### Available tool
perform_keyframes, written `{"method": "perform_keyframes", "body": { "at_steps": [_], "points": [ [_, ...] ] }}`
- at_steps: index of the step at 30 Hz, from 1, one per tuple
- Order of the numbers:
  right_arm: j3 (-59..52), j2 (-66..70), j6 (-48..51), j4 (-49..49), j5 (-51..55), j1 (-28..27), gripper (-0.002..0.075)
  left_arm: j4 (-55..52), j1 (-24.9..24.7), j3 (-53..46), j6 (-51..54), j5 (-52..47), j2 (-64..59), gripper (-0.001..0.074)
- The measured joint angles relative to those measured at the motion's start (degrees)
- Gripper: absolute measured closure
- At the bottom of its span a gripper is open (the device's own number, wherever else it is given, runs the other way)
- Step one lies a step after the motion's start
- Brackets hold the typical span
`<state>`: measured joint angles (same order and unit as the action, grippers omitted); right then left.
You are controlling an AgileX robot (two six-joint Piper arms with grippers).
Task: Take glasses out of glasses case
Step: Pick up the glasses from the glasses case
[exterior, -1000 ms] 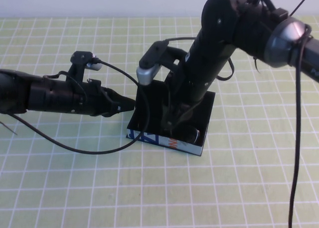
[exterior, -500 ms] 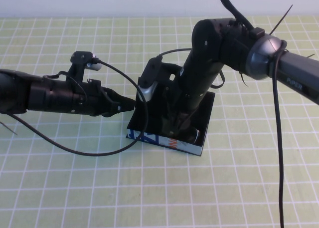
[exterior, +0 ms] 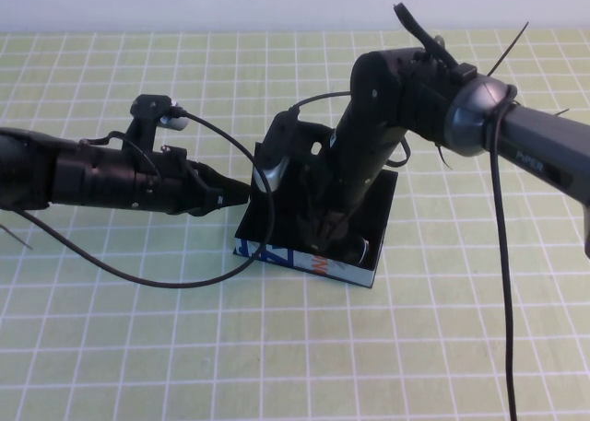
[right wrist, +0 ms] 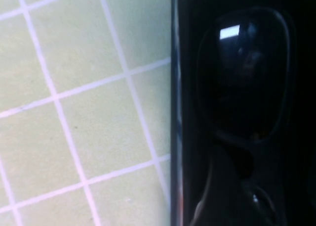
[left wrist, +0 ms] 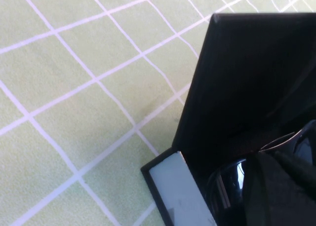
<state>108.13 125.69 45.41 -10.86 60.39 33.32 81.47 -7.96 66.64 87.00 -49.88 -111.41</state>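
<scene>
The glasses point(right wrist: 244, 77) look like glossy black plastic, lenses catching light. The case point(exterior: 277, 220) is matt black, its front printed card. The surface point(exterior: 138, 347) is matt green grid.

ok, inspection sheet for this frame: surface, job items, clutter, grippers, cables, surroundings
Surface: green mat with white grid.
Job items: case open, mid-table; glasses inside, at its printed front.
Clutter: nothing seen.
Grippers: left gripper level at the case's left wall, looks shut; right gripper down inside the case over the glasses, grip hidden.
Cables: black cable loops on the mat below the left arm; another hangs from the right arm.
Surroundings: pale wall behind the table.
</scene>
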Motion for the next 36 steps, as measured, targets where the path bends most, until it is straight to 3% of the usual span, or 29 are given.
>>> {"method": "perform_keyframes", "body": {
  "at_steps": [20, 36],
  "points": [
    [0.00, 0.94, 0.00, 0.93, -1.13, 0.00, 0.0400, -0.20, 0.00, 0.00, 0.00, 0.00, 0.00, 0.0739],
    [0.11, 1.78, 1.67, 1.33, -1.34, 0.00, 0.0463, -0.34, 0.00, 0.00, 0.00, 0.00, 0.00, 0.0739]
  ]
}}
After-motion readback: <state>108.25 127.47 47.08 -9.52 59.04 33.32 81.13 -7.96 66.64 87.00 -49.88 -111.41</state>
